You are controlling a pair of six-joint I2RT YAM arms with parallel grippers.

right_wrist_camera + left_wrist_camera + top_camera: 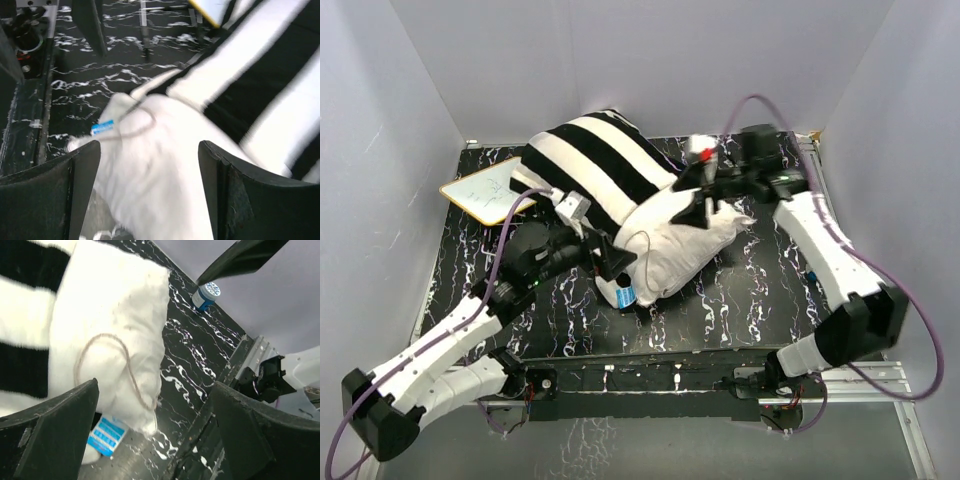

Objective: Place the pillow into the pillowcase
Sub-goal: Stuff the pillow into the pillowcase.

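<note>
The white pillow (680, 245) lies on the black marbled table, its far-left end tucked in the striped pillowcase (595, 165). A blue label (624, 295) hangs at its near corner. My left gripper (613, 262) is open at the pillow's near-left edge, close to the case's mouth. In the left wrist view the gripper (155, 440) is empty, with the pillow (110, 325) and the pillowcase (25, 315) in front of it. My right gripper (700, 207) is open over the pillow's far side. In the right wrist view the gripper (150, 195) straddles the pillow (160, 165) beside the pillowcase (260, 80).
A small whiteboard (485, 190) lies at the far left, partly under the pillowcase. A small blue bottle with a white cap (205, 296) stands on the table to the right. A thin cord loop (115, 365) lies on the pillow. White walls enclose the table.
</note>
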